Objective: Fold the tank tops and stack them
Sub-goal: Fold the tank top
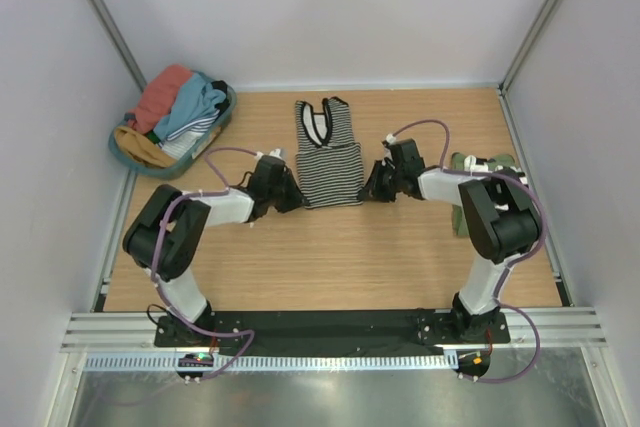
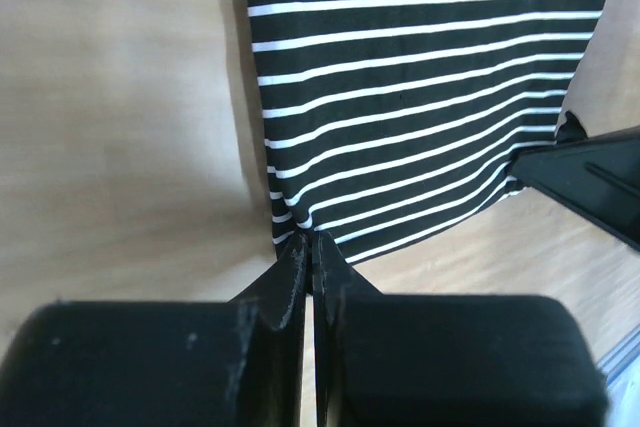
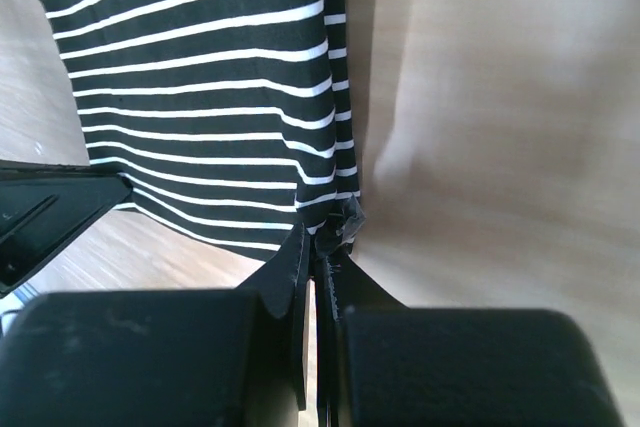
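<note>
Now the black-and-white striped cloth tank top lies flat on the light wooden desk, midway between its left and right edges and nearer the far edge, with the neckline toward that edge. The left gripper is pinched tight on the hem's near-left corner. The right gripper is pinched tight on the near-right corner. An olive green cloth top lies by the right edge, partly hidden behind the right arm. In the far-left corner a round teal basket holds coral, teal and mustard cloth tops, heaped.
</note>
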Controlling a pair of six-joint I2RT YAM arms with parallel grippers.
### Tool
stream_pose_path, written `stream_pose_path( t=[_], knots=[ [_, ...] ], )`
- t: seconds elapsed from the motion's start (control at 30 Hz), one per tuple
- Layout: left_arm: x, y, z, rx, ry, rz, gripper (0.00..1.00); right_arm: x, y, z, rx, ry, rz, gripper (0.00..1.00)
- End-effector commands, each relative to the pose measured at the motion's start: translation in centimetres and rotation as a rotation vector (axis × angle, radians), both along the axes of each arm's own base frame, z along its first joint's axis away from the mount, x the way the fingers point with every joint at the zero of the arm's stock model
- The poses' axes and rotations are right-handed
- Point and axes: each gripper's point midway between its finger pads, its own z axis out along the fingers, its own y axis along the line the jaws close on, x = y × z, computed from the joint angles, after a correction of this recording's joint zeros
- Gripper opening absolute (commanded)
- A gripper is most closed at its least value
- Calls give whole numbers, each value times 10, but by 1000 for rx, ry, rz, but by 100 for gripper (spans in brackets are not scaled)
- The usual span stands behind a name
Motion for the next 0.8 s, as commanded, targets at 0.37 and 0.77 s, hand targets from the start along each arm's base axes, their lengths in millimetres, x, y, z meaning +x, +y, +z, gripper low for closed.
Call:
stream_pose_path(
  t=[0.37,0.77],
  knots=[
    [-114,6,22,86,80,-89,0,-124,-24,21,-208,74,77,8],
    [-146,12,12,106,83,-117,58,-161,-14,22,-167,25,143,59]
  ],
)
